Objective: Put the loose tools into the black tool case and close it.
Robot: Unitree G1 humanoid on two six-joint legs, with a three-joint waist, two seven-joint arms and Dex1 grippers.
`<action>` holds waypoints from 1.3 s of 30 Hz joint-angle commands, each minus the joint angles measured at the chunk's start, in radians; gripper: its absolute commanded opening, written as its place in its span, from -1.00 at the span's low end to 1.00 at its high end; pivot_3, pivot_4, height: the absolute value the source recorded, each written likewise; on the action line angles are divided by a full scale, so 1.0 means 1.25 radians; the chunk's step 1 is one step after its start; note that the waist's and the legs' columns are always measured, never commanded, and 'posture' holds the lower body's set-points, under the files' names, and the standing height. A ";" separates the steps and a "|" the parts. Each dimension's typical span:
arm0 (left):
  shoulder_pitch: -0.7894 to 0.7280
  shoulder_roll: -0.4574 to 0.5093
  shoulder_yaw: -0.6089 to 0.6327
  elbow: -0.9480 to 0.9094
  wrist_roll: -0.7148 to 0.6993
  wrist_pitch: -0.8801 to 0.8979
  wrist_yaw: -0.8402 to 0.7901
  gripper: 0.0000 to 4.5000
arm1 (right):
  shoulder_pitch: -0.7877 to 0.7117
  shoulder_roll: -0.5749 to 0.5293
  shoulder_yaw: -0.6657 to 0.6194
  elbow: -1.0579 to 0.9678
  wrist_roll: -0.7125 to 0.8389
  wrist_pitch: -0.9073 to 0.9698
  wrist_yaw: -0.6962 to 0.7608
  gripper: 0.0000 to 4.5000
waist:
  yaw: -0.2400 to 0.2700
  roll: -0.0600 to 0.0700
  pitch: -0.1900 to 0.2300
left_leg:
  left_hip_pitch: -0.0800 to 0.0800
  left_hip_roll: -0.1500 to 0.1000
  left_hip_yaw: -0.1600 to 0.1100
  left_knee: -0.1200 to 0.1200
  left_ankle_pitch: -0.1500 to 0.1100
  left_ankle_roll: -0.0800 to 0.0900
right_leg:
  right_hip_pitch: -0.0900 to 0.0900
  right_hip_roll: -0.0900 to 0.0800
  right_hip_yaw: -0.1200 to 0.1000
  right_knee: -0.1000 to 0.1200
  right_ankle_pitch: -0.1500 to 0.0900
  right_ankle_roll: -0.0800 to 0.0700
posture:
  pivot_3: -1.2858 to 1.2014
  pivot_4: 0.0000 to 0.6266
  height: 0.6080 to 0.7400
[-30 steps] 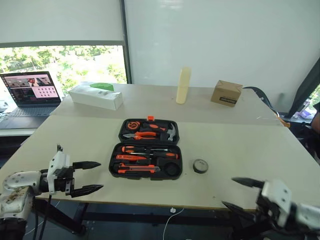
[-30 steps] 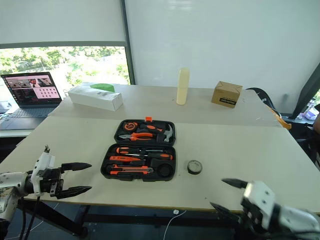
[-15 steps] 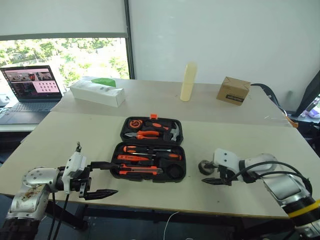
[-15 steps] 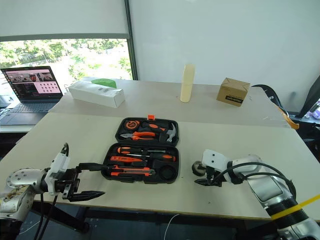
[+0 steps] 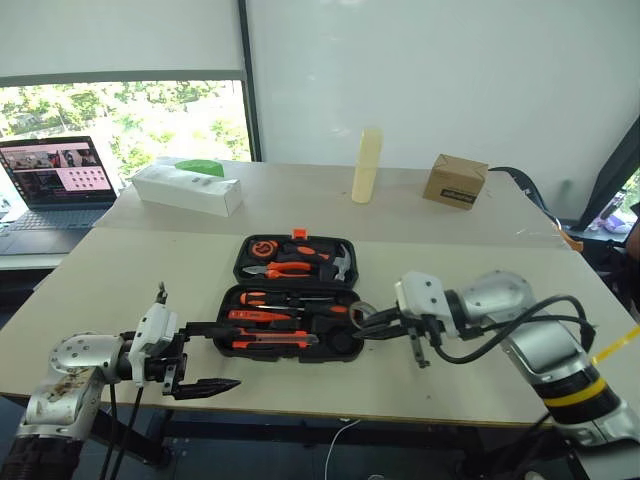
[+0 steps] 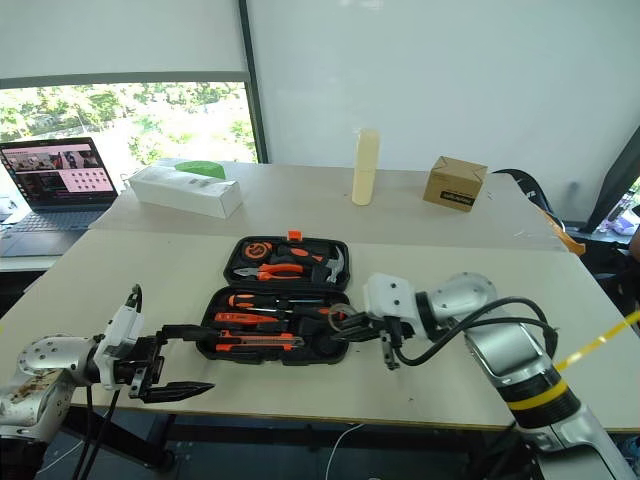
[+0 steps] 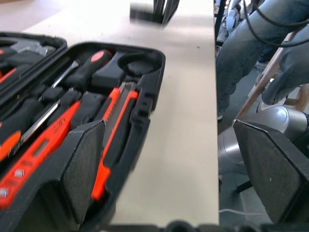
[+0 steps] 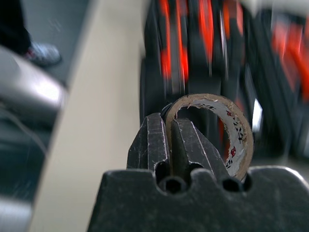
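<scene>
Since a second ago the right gripper (image 8: 170,140) has swung in from the table's near edge, clamped the tape roll (image 8: 212,126) off the table and carried it to the case's right rim.

Its fingers pinch the roll's wall, one inside the ring, one outside, just above the open black tool case (image 5: 296,300). Screwdrivers (image 5: 300,298) and the utility knife (image 5: 275,341) lie in the case's front half. The left gripper (image 5: 205,356) hangs wide open, empty, at the case's left front corner.
</scene>
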 commanded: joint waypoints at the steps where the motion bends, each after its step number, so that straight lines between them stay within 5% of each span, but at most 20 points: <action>1: 0.004 0.001 0.004 -0.019 -0.008 -0.010 0.004 1.00 | -0.024 0.030 0.063 0.022 -0.050 0.048 -0.020 -0.99 | 0.002 0.000 0.000 | 0.000 0.000 0.001 0.000 0.000 0.000 | 0.000 -0.001 0.000 0.000 0.000 0.000 | 0.03 -0.52 1.00; 16: 0.050 0.011 0.014 -0.056 -0.007 -0.008 0.030 1.00 | -0.058 0.084 0.144 0.132 -0.166 0.084 -0.042 -0.99 | 0.002 0.000 0.000 | -0.002 -0.001 0.002 0.000 0.001 -0.001 | -0.001 -0.001 -0.002 0.000 0.000 0.000 | 0.03 -0.52 1.00; 25: 0.043 0.018 0.015 -0.046 0.003 -0.013 0.041 1.00 | -0.081 0.108 0.118 0.147 -0.152 0.094 -0.029 0.29 | 0.000 0.000 0.000 | -0.002 0.000 0.002 0.000 0.001 -0.001 | -0.001 0.000 -0.003 0.000 -0.001 -0.001 | 0.03 -0.52 1.00; 30: 0.041 0.018 0.050 -0.018 -0.007 0.000 0.083 1.00 | -0.053 0.055 -0.002 0.079 -0.027 0.070 0.048 0.98 | 0.000 0.000 0.000 | -0.003 -0.001 0.002 0.000 0.001 -0.001 | -0.001 -0.001 -0.003 -0.001 -0.001 -0.001 | 0.03 -0.52 1.00; 39: -0.014 0.028 0.121 0.140 -0.003 -0.021 0.118 1.00 | 0.091 -0.008 -0.129 0.063 0.055 0.009 0.043 0.98 | 0.002 0.000 0.000 | -0.002 0.000 0.001 0.000 0.001 -0.001 | 0.000 -0.001 -0.003 0.000 -0.001 -0.001 | 0.03 -0.52 1.00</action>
